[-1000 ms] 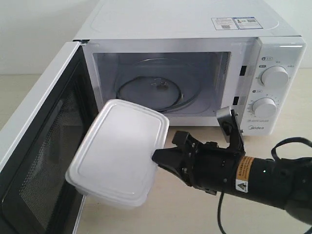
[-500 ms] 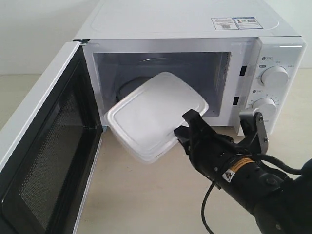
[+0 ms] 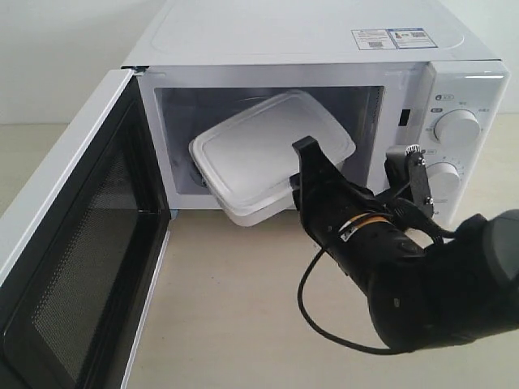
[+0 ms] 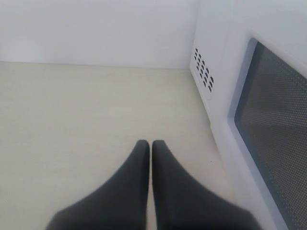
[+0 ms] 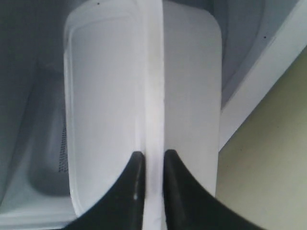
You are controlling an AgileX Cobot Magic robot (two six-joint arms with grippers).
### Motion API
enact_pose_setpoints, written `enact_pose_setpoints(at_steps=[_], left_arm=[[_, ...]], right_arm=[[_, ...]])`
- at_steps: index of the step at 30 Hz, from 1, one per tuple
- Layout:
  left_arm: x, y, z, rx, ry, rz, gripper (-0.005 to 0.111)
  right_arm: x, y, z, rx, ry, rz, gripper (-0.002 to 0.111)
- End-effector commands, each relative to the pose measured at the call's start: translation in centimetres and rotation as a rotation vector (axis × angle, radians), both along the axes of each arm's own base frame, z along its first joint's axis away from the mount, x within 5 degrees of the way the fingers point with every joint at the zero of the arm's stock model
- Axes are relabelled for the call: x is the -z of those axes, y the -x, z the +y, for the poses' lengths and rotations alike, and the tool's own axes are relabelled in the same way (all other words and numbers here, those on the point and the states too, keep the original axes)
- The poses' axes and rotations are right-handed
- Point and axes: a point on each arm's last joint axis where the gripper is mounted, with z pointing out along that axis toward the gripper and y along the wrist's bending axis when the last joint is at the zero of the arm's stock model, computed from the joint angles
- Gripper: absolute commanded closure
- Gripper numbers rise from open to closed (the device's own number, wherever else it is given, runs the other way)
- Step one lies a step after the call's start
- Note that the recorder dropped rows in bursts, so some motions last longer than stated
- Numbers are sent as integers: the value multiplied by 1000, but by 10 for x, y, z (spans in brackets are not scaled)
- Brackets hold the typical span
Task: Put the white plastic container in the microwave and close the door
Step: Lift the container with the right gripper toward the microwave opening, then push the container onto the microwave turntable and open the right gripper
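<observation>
The white plastic container [image 3: 259,146], long rim clamped in the right gripper's [image 5: 151,160] jaws, hangs tilted halfway inside the microwave [image 3: 308,40], long axis crosswise to them; the left gripper's [image 4: 151,143] jaws meet.

My left tool [image 4: 145,143] and right tool [image 5: 153,154] are black. The white plastic container [image 3: 259,146] is milky white, and the microwave [image 3: 268,32] is white. Its door [image 3: 57,174] carries a dark dotted mesh window [image 3: 81,275]. The surface [image 3: 235,308] is pale cream.

The black right arm [image 3: 422,284] fills the lower right of the exterior view and reaches up-left. The right gripper [image 3: 298,174] has one finger above the other, pinched on the rim of the white plastic container [image 3: 259,146]. The left gripper [image 4: 149,143] has its fingers touching tip to tip.
</observation>
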Motion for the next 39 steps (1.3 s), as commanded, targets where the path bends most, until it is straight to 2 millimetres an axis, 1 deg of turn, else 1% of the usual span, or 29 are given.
enact_pose_setpoints(at_steps=[1, 3, 6, 10, 16, 21, 27, 29, 32, 34, 35, 36, 39], left_arm=[[1, 0, 0, -2, 11, 1, 102], [1, 0, 0, -2, 11, 1, 102], [1, 0, 0, -2, 11, 1, 102], [1, 0, 0, 2, 11, 1, 102], [1, 0, 0, 2, 11, 1, 102], [1, 0, 0, 2, 11, 1, 102], [1, 0, 0, 2, 11, 1, 102], [1, 0, 0, 2, 11, 1, 102], [1, 0, 0, 2, 11, 1, 102], [1, 0, 0, 2, 11, 1, 102], [1, 0, 0, 2, 11, 1, 102], [1, 0, 0, 2, 11, 1, 102], [1, 0, 0, 2, 11, 1, 102]], right_arm=[[-8, -11, 4, 53, 25, 22, 108], [-14, -16, 7, 54, 57, 7, 108], [-24, -24, 12, 61, 59, -20, 108], [-28, -33, 16, 107, 32, -1, 108], [-23, -43, 24, 134, -5, 15, 108], [-16, -50, 24, 210, -47, 35, 108], [-15, -65, 28, 204, -51, 24, 108], [-15, -69, 27, 210, -60, 18, 103], [-18, -73, 26, 216, -67, 8, 91], [-20, -75, 24, 224, -72, 3, 79], [-20, -76, 23, 229, -71, 2, 68], [-20, -77, 21, 232, -68, 4, 65], [-15, -76, 24, 195, -67, 54, 65]])
